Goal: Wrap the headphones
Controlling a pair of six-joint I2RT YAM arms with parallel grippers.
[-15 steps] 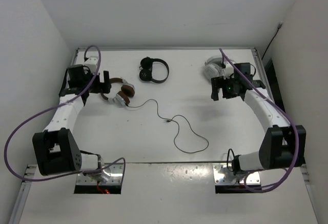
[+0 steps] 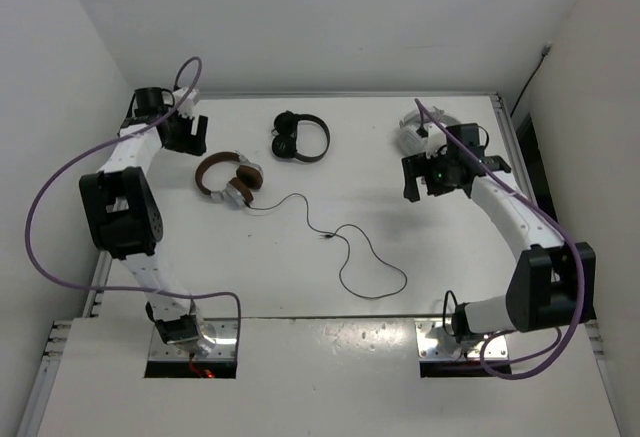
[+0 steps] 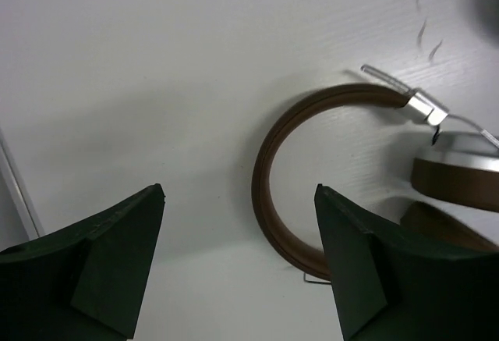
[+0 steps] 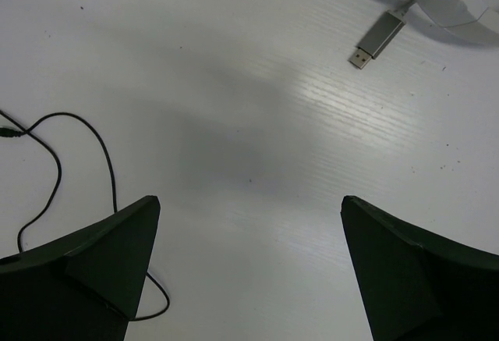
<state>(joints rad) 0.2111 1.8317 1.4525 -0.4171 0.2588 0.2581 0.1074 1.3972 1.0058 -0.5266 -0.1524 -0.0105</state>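
Left fingers (image 2: 186, 137) spread wide, empty, at far-left back of the white surface (image 2: 300, 277), just beyond the brown-headband, silver-and-brown-cup headphones (image 2: 228, 179). These lie flat, thin black cable (image 2: 345, 242) trailing loose toward centre. All-black headphones (image 2: 300, 137) mid-back. Right fingers (image 2: 422, 185) wide apart, empty, near white headphones (image 2: 412, 135).

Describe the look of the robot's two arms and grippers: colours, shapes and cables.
Both the left arm and right arm are white tubes with boxy black joints. A purple cable loops along each. The left gripper and right gripper have dark, wedge-shaped fingers.
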